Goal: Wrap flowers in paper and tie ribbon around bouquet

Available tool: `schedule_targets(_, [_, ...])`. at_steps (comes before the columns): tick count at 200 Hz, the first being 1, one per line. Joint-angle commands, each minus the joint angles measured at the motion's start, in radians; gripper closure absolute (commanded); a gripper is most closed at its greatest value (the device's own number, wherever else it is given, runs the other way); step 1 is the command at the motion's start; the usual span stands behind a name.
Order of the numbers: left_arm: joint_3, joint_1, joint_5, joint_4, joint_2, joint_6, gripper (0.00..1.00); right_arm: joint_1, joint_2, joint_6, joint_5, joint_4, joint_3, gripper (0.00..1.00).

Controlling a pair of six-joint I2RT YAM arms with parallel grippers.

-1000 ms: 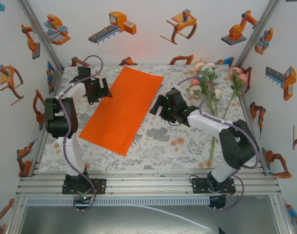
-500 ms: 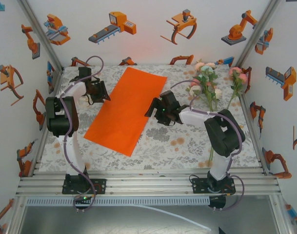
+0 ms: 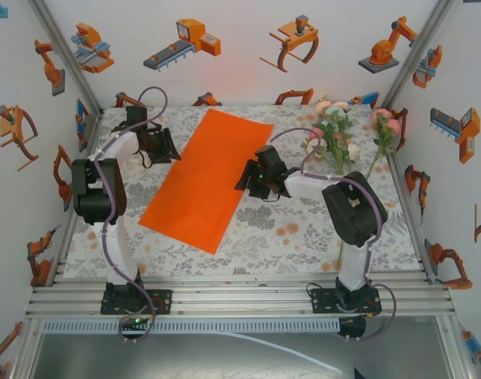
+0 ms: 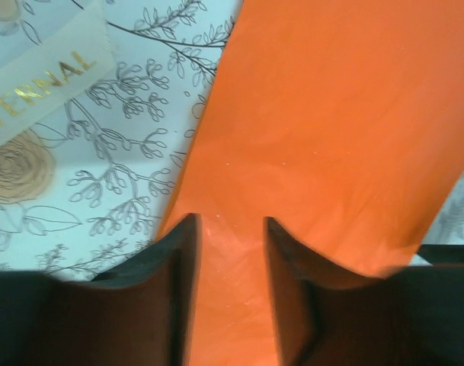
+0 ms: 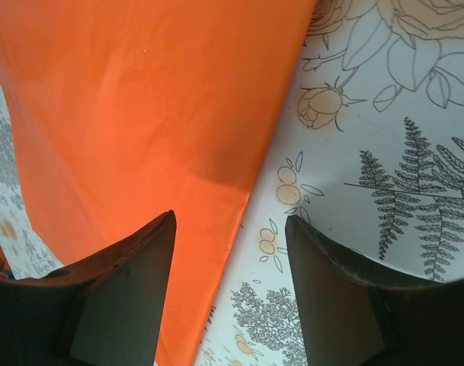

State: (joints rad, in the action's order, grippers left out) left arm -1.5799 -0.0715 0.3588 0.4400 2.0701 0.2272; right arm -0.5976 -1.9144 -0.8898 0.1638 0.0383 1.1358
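Paper [image 3: 204,178] lies flat on the tabletop [image 3: 287,229], long axis on a diagonal from near-left to far-right.

Left tool [image 3: 163,146] is at the paper's left long edge, about mid-length. Left wrist view: left tool [image 4: 228,221] has its jaws part-way apart with a clear gap, and orange sheet fills that gap. A small crease in the paper sits right at the tips. Can't tell if it's actually pinched.

Right tool [image 3: 252,178] is at the paper's right long edge, about mid-length. Right wrist view: right tool [image 5: 230,217] has its jaws spread wide. The paper's edge runs through the gap, with one finger over the sheet and the other over bare cloth. Nothing is clamped.

Flowers [image 3: 335,130] lie right of the paper, well apart from it, blooms toward the far wall and stems trailing toward the near side.

Ribbon [image 4: 41,84] is cream with gold lettering. It lies flat just left of the paper's left edge, beyond the left tool, not touching the sheet.
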Motion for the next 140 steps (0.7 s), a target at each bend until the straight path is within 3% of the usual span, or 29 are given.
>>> schedule_targets(1, [0.028,-0.001,-0.113,-0.022,-0.041,-0.016,0.48,-0.005,-0.009,0.05,0.022,-0.009,0.055,0.42])
schedule_targets(60, [-0.079,-0.005,-0.027,0.005,0.086,-0.052,0.46,-0.007,-0.018,0.055,0.037,0.002,0.071,0.42])
schedule_targets(114, [-0.09,-0.005,0.0,0.02,0.109,-0.044,0.59,-0.007,-0.041,0.065,0.045,-0.008,0.095,0.64])
schedule_targets(140, [-0.088,-0.005,0.012,0.022,0.105,-0.045,0.66,-0.007,-0.055,0.065,0.051,-0.01,0.108,0.68])
